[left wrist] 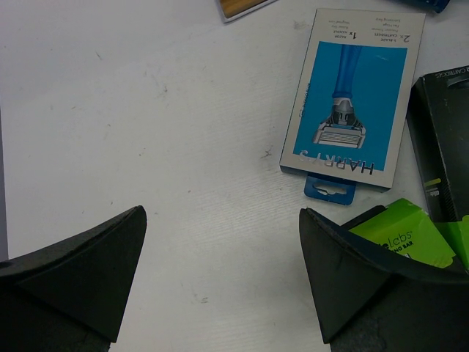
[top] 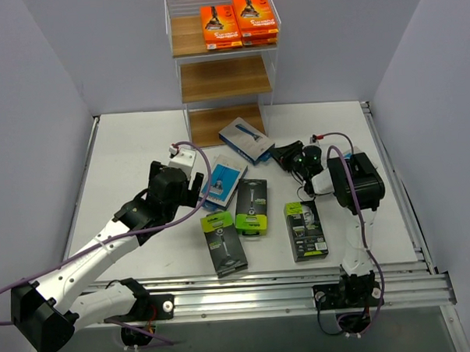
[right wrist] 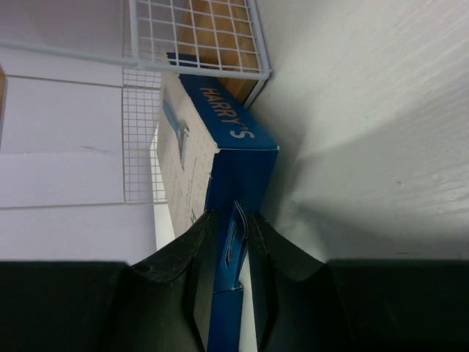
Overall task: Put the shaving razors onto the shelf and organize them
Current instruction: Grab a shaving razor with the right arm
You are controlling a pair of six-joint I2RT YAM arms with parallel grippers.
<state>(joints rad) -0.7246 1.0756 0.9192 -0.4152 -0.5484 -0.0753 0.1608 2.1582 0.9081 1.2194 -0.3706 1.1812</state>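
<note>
The shelf (top: 223, 79) stands at the back, and orange razor packs (top: 238, 24) lie on its railed top tier. A blue-and-white razor pack (top: 245, 139) (right wrist: 234, 158) lies face up in front of the bottom board. My right gripper (top: 279, 154) (right wrist: 231, 216) is closing on its hang tab. My left gripper (top: 195, 185) (left wrist: 222, 213) hangs open over bare table, just left of a second blue-and-white pack (top: 223, 183) (left wrist: 352, 103). Three black packs with lime-green tops (top: 222, 240) (top: 252, 206) (top: 306, 229) lie flat in front.
The shelf's white wire side (right wrist: 198, 37) is right behind the pack at my right gripper. A green-topped pack (left wrist: 410, 235) lies partly under my left gripper's right finger, with a black pack (left wrist: 443, 139) beyond it. Grey walls enclose the table; a metal rail (top: 302, 286) runs along the near edge.
</note>
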